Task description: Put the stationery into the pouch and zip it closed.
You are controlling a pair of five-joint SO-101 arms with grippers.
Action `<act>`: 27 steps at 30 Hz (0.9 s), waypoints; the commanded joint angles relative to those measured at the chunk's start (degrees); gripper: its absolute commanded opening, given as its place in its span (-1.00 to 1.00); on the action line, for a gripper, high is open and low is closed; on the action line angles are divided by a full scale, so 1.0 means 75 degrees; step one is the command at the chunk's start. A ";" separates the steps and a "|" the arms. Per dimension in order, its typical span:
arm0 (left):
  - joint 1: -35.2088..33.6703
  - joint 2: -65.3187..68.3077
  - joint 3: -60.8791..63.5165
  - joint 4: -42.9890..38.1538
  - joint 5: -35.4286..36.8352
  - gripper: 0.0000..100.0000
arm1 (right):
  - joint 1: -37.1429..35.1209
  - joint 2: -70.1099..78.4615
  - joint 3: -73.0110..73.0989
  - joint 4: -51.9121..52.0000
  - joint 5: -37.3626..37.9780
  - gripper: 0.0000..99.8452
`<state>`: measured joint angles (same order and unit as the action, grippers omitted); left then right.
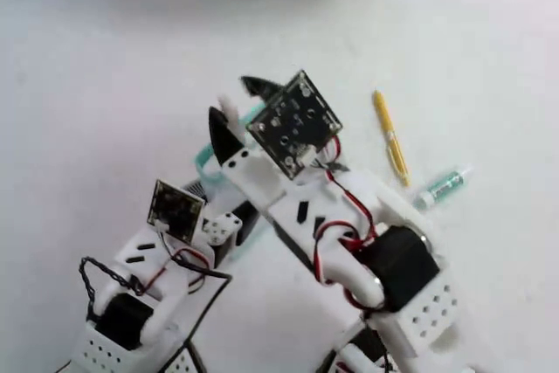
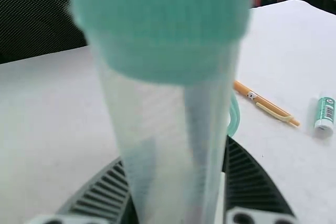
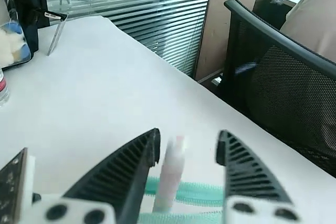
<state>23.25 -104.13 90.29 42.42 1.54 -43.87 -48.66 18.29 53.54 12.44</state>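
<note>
Left gripper (image 2: 173,153) clamps the clear teal-trimmed pouch (image 2: 157,114); right gripper (image 3: 189,135), jaws apart, straddles a pale stick (image 3: 170,171). Unpacked toward the worktop's (image 1: 105,67) right edge — yellow pen (image 1: 390,139), green tube (image 1: 441,186).

We can read no text, number or sign anywhere. The green-and-white tube (image 2: 325,115) carries a label with dark marks, but we cannot make them out as letters or digits. The yellow pen (image 2: 265,107) near it has a small dark-and-white mark close to one end, too small for us to read. The camera board (image 1: 294,122) on one arm shows no lettering we can decipher.
</note>
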 commanded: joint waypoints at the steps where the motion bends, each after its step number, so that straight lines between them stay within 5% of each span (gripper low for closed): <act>1: -0.0018 -0.0053 -0.0246 -0.0035 0.0047 -0.58 | 0.0088 -0.0440 -0.0059 0.0064 0.0094 -0.45; 7: -0.0018 -0.0053 -0.0234 -0.0035 0.0047 -0.58 | 0.0662 -0.0862 -0.0059 0.0064 0.0082 -0.45; 17: -0.0029 -0.0053 -0.0234 -0.0035 0.0047 -0.58 | 0.5574 0.0193 0.0281 0.0182 -0.0610 -0.45; 27: -0.0029 -0.0053 -0.0223 -0.0012 0.0047 -0.58 | 0.6101 0.5175 -0.0258 -0.0217 0.1313 -0.69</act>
<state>23.25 -104.13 90.29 42.42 1.54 0.97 -21.23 20.84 53.45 20.53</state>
